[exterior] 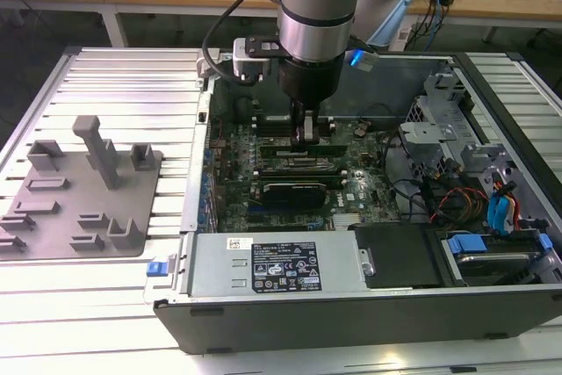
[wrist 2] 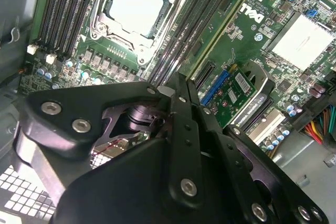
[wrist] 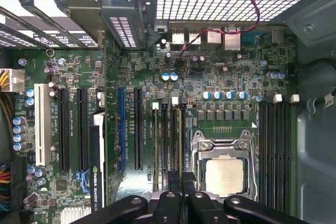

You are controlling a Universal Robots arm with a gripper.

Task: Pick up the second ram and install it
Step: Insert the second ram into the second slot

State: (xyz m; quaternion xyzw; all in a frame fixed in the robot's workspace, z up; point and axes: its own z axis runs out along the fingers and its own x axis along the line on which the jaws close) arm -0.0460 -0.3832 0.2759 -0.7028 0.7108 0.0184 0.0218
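Fingers [wrist 2: 181, 129] are pressed together with no gap showing in both wrist views; they pinch the second ram. The gripper [exterior: 306, 133] stands upright inside the open computer case [exterior: 351, 327], its tips at the second ram [wrist 2: 220, 27], which hangs from them above the board near the processor socket [wrist: 224, 174].

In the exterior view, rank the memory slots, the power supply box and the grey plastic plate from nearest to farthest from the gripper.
1. memory slots: directly below the gripper, inside the case.
2. power supply box: along the case's near wall.
3. grey plastic plate: outside the case, on the exterior view's left.
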